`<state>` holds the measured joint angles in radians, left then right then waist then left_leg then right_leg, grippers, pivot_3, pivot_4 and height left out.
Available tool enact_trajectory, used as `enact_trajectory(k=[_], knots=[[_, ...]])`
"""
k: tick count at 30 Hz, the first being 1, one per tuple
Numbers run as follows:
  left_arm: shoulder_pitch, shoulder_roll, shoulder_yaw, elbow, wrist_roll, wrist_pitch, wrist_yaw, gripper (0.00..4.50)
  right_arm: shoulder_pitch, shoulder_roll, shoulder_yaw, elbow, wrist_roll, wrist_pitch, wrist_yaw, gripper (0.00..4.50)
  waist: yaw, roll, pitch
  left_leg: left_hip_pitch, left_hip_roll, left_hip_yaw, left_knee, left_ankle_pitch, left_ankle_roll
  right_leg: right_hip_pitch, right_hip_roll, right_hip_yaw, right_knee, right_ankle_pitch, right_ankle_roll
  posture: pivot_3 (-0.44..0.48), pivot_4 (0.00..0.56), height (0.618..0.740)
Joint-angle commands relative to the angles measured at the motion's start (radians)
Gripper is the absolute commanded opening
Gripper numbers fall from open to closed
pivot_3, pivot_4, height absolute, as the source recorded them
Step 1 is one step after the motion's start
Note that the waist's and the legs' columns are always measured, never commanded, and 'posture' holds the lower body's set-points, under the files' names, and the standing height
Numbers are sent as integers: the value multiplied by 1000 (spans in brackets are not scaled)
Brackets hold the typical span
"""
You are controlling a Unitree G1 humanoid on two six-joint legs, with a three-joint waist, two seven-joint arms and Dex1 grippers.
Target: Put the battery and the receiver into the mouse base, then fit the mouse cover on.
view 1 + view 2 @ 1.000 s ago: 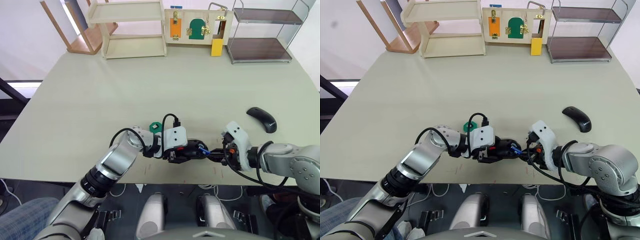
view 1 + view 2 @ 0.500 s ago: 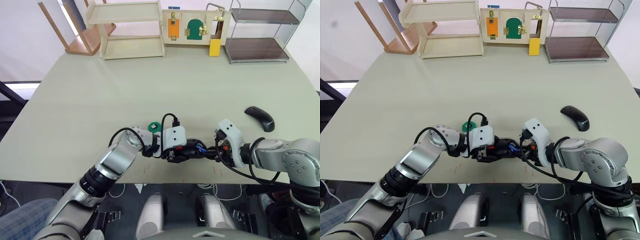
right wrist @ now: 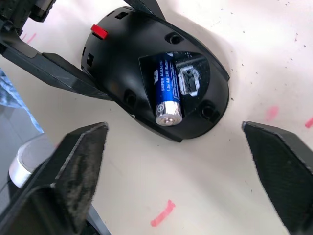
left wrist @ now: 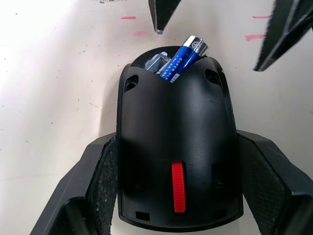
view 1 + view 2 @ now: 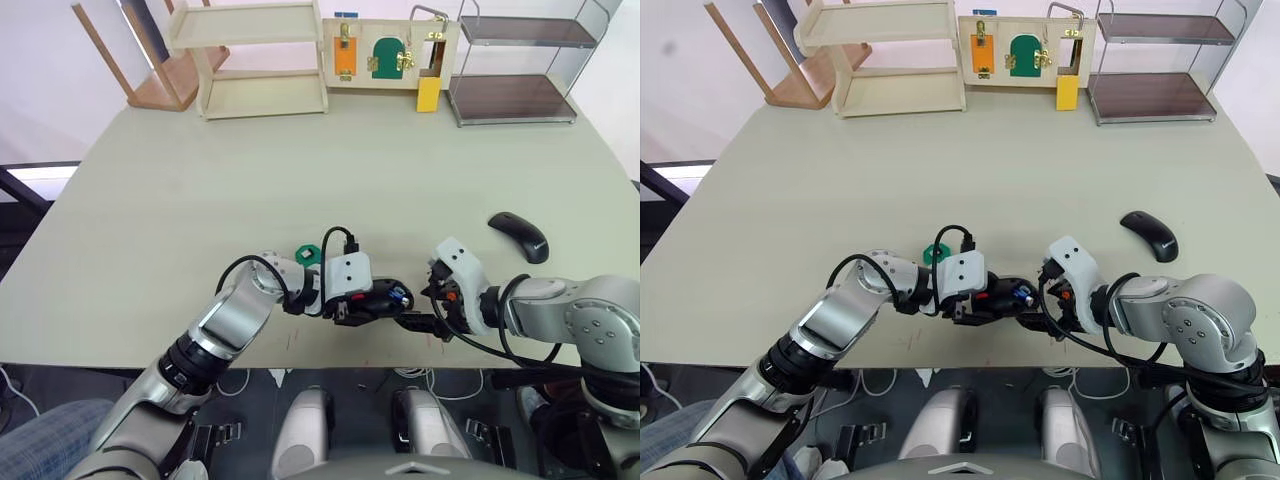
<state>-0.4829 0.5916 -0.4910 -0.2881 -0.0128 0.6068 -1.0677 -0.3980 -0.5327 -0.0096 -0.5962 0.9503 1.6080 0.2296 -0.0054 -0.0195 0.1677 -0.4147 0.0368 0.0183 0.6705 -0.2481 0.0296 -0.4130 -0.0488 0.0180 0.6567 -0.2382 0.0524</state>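
Observation:
The black mouse base (image 4: pixel 176 142), with its red part (image 4: pixel 178 187), lies near the table's front edge, and my left gripper (image 5: pixel 372 303) is shut on its two sides. The blue battery (image 3: pixel 165 93) rests tilted in the open compartment with its silver end sticking up past the rim. A small grey metal piece (image 3: pixel 186 81) sits beside it; I cannot tell whether this is the receiver. My right gripper (image 3: pixel 173 128) stands wide open just right of the base's end, touching nothing. The glossy mouse cover (image 5: pixel 520 237) lies apart to the right.
A green octagonal tray (image 5: pixel 308 254) lies just behind my left wrist. At the back stand wooden shelves (image 5: pixel 265 55), a latch board (image 5: pixel 390 50) and a wire rack (image 5: pixel 515 60). Red pen marks (image 3: pixel 164 214) dot the table by the front edge.
My right gripper was shut on the battery at the base's compartment; it has opened wide and let go, leaving the battery in the base. The left gripper has kept its hold.

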Motion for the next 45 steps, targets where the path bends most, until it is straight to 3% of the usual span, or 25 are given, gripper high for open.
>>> enact_trajectory(k=[1,7,11,15,19,21,24,32,45], knots=[[16,-2,-43,18,3,9,-11,2949,11,-40,-49,-54,10,-19,41,4448,1,0,0,0,0,0,0,0,0,0,0,0,0,0,0,0,150,740],[9,-7,-43,29,4,3,-10,2949,139,-127,-59,-124,-47,-275,184,4448,6,0,0,0,0,0,0,0,0,0,0,-2,-1,-2,3,0,150,740],[7,-10,-46,33,4,0,-10,2949,257,-144,-40,-134,-155,-556,312,4448,8,0,0,0,0,1,0,0,0,0,0,-1,-1,-2,4,0,150,740],[2,-16,-47,38,6,-3,-6,2949,357,-107,-14,-90,-263,-789,379,3226,11,0,0,0,0,1,0,0,0,0,0,-1,-1,-3,4,0,150,740],[2,-16,-48,38,6,-5,-7,2949,423,-85,25,-49,-361,-968,437,1334,16,0,0,1,0,2,0,0,0,1,0,-1,-1,-3,4,0,150,740],[4,-13,-47,37,6,-7,-8,2949,449,-70,35,-29,-386,-1026,452,982,18,0,0,1,0,2,0,0,0,0,0,0,-1,-3,4,0,150,740],[6,-9,-46,34,5,-6,-10,2949,477,-44,40,11,-409,-1112,485,67,18,0,0,1,0,2,0,0,0,0,0,-1,-1,-3,4,0,150,740],[10,-4,-44,30,4,-2,-9,2949,507,46,43,130,-431,-1308,568,67,18,0,0,1,0,2,0,0,0,1,1,0,0,-3,4,0,150,740],[7,-7,-43,38,6,-3,-5,2949,499,78,63,258,-482,-1456,650,67,18,0,0,2,0,3,0,0,0,1,1,0,1,-2,3,0,150,740]])
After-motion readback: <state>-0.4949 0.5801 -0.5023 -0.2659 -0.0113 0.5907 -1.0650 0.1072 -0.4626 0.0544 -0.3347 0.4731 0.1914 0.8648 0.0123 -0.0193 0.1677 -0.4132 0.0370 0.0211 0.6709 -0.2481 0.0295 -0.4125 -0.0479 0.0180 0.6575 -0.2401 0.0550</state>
